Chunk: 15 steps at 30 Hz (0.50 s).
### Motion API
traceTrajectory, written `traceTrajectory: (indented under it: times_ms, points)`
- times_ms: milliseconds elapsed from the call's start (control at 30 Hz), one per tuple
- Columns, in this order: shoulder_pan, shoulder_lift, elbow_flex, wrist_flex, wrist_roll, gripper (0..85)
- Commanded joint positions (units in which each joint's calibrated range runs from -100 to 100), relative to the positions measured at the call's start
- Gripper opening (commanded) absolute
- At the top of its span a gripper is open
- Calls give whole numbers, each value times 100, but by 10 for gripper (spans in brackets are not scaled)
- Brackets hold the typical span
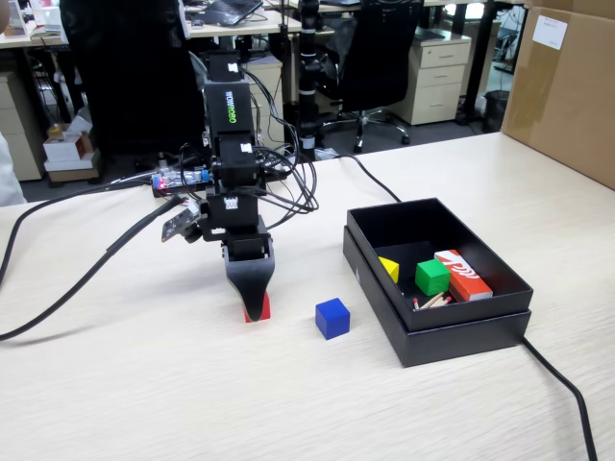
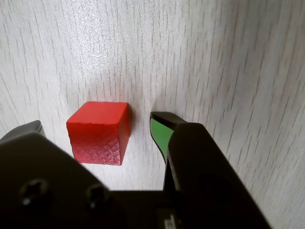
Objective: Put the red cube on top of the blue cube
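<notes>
The red cube (image 2: 99, 132) rests on the pale wooden table between my two jaws. In the wrist view there is a gap between the cube and the green-lined right fingertip (image 2: 161, 130), and the left fingertip (image 2: 29, 129) stands a little off its other side. My gripper (image 2: 95, 128) is open around the cube and holds nothing. In the fixed view the gripper (image 1: 252, 309) points straight down with the red cube (image 1: 259, 308) showing at its tip. The blue cube (image 1: 332, 318) sits on the table just to the right of it.
A black open box (image 1: 373, 256) stands right of the blue cube, holding a green cube (image 1: 432, 277), a yellow piece (image 1: 389, 269) and a red-and-white box (image 1: 463, 274). Black cables (image 1: 77, 279) run across the table's left side. A cardboard box (image 1: 567, 91) stands at the far right.
</notes>
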Motion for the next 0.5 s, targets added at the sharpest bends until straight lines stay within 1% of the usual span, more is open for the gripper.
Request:
traceTrajectory:
  times_ms: [0,33,267,367,400,467]
  points:
    - [5,-110,419,19,0,443]
    - [5,-87,419,19,0,439]
    - [-5,-41,373,19,-10,281]
    - [-20,-30,373,54,-10,174]
    - [-29,-30,373,123,-10,113]
    - [-44,-41,373,218,5,23]
